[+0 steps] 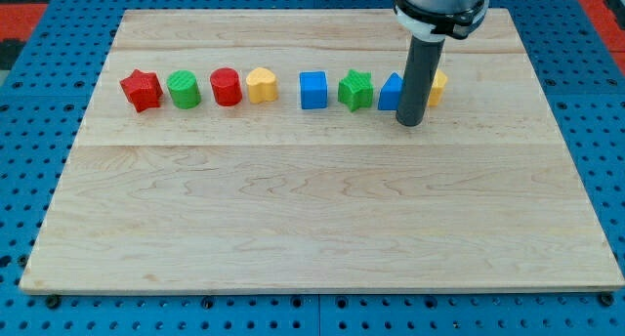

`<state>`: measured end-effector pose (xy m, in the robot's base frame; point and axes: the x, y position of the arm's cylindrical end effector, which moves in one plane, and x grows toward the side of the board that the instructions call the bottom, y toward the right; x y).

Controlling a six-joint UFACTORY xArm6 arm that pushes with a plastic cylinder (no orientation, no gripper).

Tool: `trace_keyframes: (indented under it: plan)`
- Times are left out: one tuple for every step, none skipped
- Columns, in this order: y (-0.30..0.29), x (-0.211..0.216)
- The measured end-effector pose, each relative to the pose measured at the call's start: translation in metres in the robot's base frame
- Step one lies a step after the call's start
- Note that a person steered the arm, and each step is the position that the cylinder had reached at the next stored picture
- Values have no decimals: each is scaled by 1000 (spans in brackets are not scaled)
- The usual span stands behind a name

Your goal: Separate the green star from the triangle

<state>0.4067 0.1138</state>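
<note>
The green star lies in a row of blocks near the view's top, touching or nearly touching the blue triangle on its right. My tip rests on the board just below and right of the blue triangle, and the rod hides part of it. A yellow block peeks out right of the rod, its shape unclear.
Further left in the same row stand a blue cube, a yellow heart-like block, a red cylinder, a green cylinder and a red star. The wooden board ends at blue pegboard on all sides.
</note>
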Motion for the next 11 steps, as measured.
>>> trace_keyframes:
  plan:
    - [1, 0]
    - [1, 0]
    - [1, 0]
    - [0, 0]
    - [-2, 0]
    - [-27, -5]
    - [-53, -15]
    - [-41, -31]
    - [-37, -48]
    - [-67, -77]
    - [-141, -94]
